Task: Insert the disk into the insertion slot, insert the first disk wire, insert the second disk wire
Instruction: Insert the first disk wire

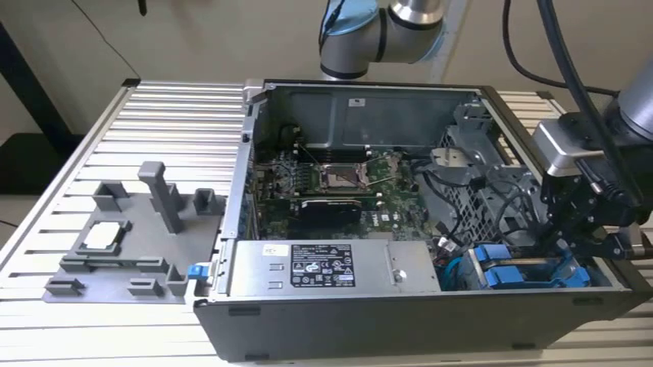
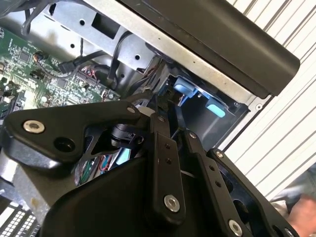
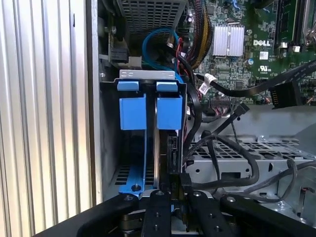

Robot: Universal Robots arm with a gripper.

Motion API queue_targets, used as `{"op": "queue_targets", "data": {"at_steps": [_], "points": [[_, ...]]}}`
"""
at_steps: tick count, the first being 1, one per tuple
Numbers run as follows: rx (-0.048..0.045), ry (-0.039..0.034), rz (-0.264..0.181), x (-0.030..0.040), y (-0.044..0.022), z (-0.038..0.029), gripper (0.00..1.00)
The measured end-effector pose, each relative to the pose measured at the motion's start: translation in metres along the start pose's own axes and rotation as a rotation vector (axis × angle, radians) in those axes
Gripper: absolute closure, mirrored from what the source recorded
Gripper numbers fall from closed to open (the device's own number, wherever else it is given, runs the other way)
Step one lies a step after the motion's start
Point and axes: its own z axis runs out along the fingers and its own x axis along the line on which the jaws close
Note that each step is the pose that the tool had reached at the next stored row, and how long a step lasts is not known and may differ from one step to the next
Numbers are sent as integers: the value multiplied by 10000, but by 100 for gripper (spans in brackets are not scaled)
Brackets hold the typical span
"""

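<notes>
The gripper [image 3: 174, 192] hung at the end of the insertion slot [image 3: 109, 148] opposite its blue tabs [image 3: 131, 85], its hold impossible to tell. The disk [image 3: 168, 111] sat inside the slot beside an empty bay [image 3: 132, 106]. Black cables [image 3: 242, 148] crowding the slot could snag the gripper and drag the disk askew.

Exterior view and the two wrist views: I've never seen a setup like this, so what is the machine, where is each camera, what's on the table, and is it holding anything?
It is a robot arm working inside an open computer case lying on a slatted metal table. The exterior view is taken from off the arm; both wrist views ride on it, near its gripper. The gripper is down at the grey drive cage, where one drive sits beside an empty blue-tabbed bay. A grey plastic fixture lies beside the case, on the exterior view's left. Whether anything is held, I cannot tell.
</notes>
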Motion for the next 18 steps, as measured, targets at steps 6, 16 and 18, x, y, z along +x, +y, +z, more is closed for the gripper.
{"op": "queue_targets", "data": {"at_steps": [6,16,18], "points": [[4,24,49,1,2,34,81],[3,10,50,2,3,43,73],[3,18,50,1,3,39,73]]}}
